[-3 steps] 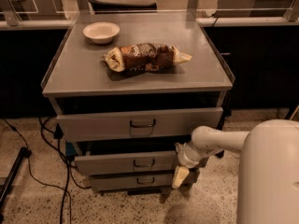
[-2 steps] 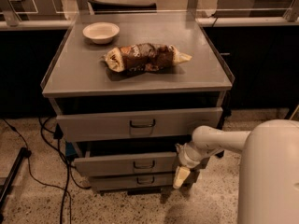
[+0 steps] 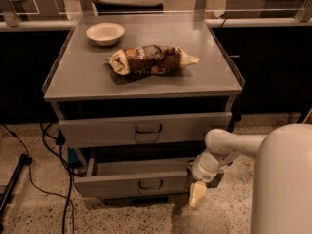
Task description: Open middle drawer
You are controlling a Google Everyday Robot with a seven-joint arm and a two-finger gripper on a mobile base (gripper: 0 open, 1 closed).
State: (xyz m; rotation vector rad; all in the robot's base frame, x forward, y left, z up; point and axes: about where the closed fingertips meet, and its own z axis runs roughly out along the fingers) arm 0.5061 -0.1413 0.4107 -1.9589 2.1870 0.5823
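The grey cabinet has three stacked drawers. The middle drawer [image 3: 122, 183] is pulled out toward me, with its inside floor showing behind the front. Its small dark wire handle [image 3: 151, 185] sits at the centre. My gripper [image 3: 197, 195] hangs at the right end of that drawer's front, pointing down toward the floor, right of the handle. The top drawer [image 3: 146, 128] above is slightly out. The lowest drawer is mostly hidden under the middle one.
A white bowl [image 3: 105, 33] and a crumpled snack bag [image 3: 151, 60] lie on the cabinet top [image 3: 204, 77]. Black cables [image 3: 53, 145] run over the floor at the left. My white arm and body [image 3: 282, 179] fill the lower right.
The middle drawer has slid out toward me and now covers the lowest drawer. The gripper has moved back with it, staying at the drawer's right end.
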